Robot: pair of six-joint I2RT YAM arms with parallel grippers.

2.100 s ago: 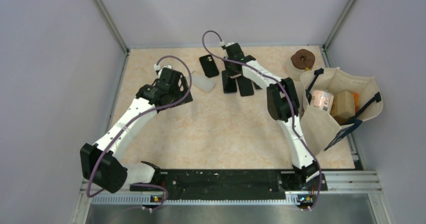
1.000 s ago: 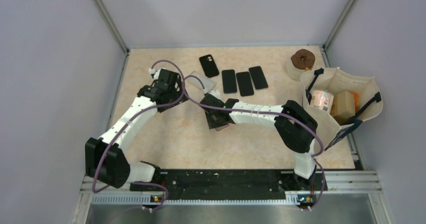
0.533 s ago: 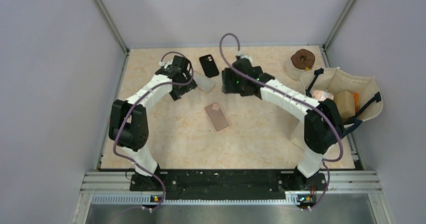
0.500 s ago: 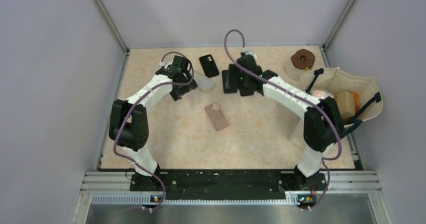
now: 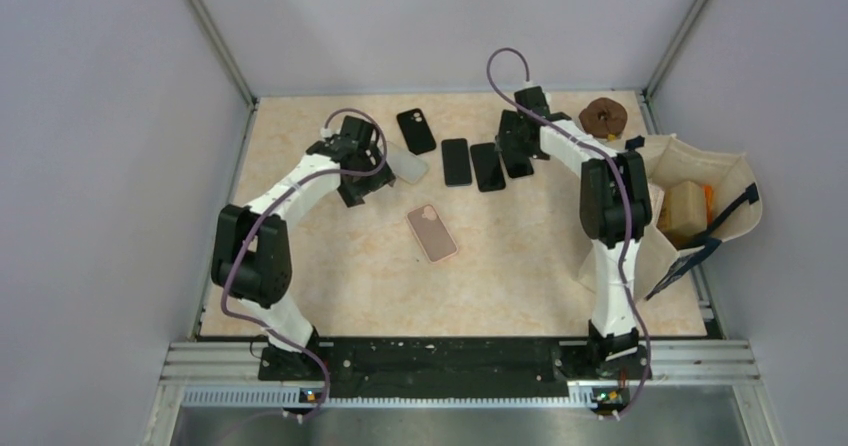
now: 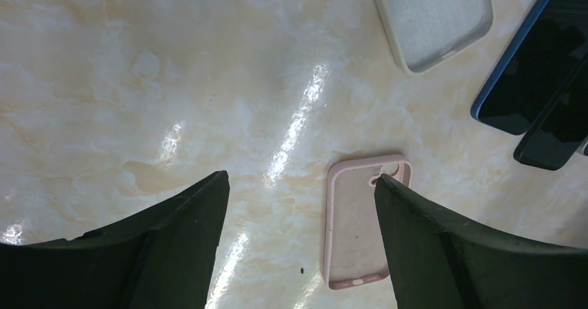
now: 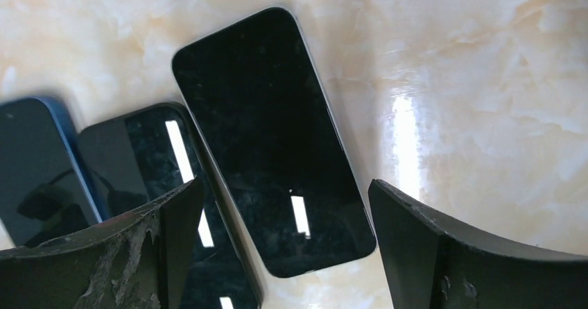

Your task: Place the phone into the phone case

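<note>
- Left gripper [image 6: 299,181]: jaws spread wide and holding nothing, hovering over bare table [image 5: 500,286]. The pale grey case [image 6: 433,18] lies just beyond them.
- Mid-table, the pink case [image 5: 433,233] lies open side up with free room all round (a good spot for seating a phone).
- Further right, three phones sit in a tight row. The rightmost phone [image 7: 274,143] lies below the right gripper [image 7: 286,184], whose jaws are also open and empty.
- Risk here: its left edge is tight against the middle phone [image 7: 149,184], so a jaw dropping there could snag both or skid off the flat glass.
- There is bare table on the phone's right edge, though the brown roll [image 5: 603,117] and tote bag [image 5: 735,161] crowd that side.
</note>
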